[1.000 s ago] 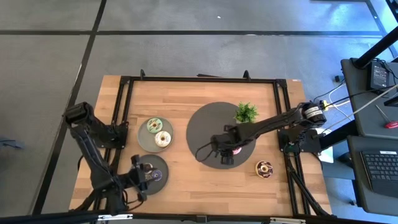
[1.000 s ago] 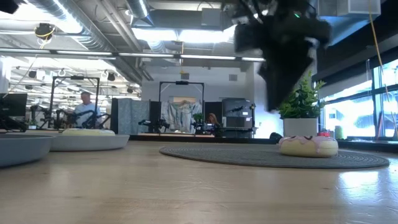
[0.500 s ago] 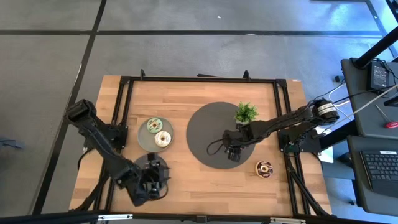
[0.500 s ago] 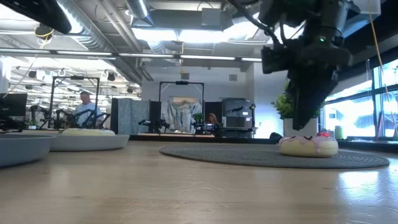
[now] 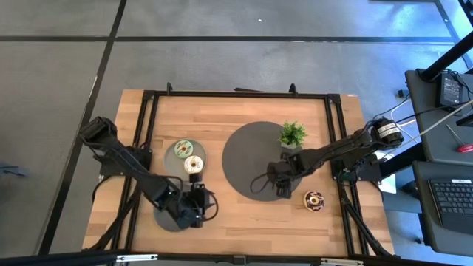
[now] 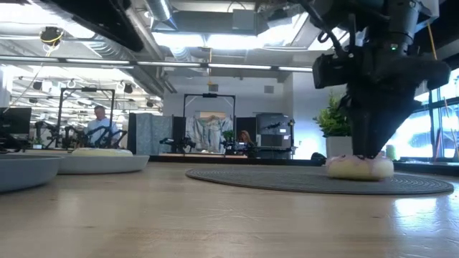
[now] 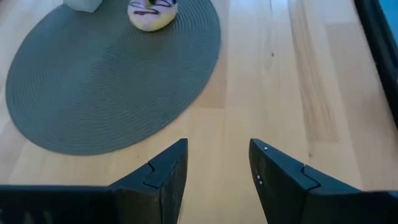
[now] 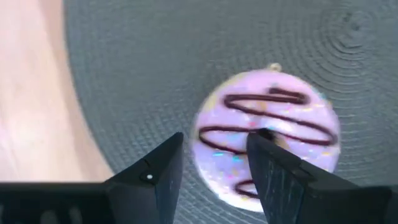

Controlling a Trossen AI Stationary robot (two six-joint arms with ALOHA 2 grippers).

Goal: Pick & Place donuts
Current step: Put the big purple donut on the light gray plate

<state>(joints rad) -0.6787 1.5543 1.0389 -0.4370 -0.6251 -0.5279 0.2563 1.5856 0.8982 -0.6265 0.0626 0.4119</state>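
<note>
A pink donut [image 8: 267,143] with chocolate stripes lies flat on the dark round mat [image 5: 247,155]; it also shows in the low view as donut [image 6: 358,168] and far off as donut [image 7: 152,12]. My right gripper [image 8: 214,177] is open right above it, one finger over the ring near its hole, the other outside its rim. A pale-green donut [image 5: 184,149] and a cream donut [image 5: 194,165] lie on a grey plate [image 5: 171,166]. A chocolate donut [image 5: 314,199] sits on bare wood. My left gripper [image 7: 217,177] is open over bare table near the mat's left side. My right gripper [image 6: 366,147] comes down on the pink donut from above, fingers pointing down, one finger [image 8: 277,171] over the ring's top beside the hole. Whether it touches the donut I cannot tell. The donut lies flat on the mat.
A small potted plant [image 5: 292,134] stands on the mat's far right part, close to my right arm. A second grey plate [image 5: 164,219] lies at the near left, mostly under my left arm. A black frame [image 5: 148,96] borders the table. A person shows far off [image 6: 97,125].
My right gripper has moved toward the table's right and near edges and has come down over the pink donut. My left arm has swung from above the near-left plate toward the table's right, so its gripper now faces the mat.
</note>
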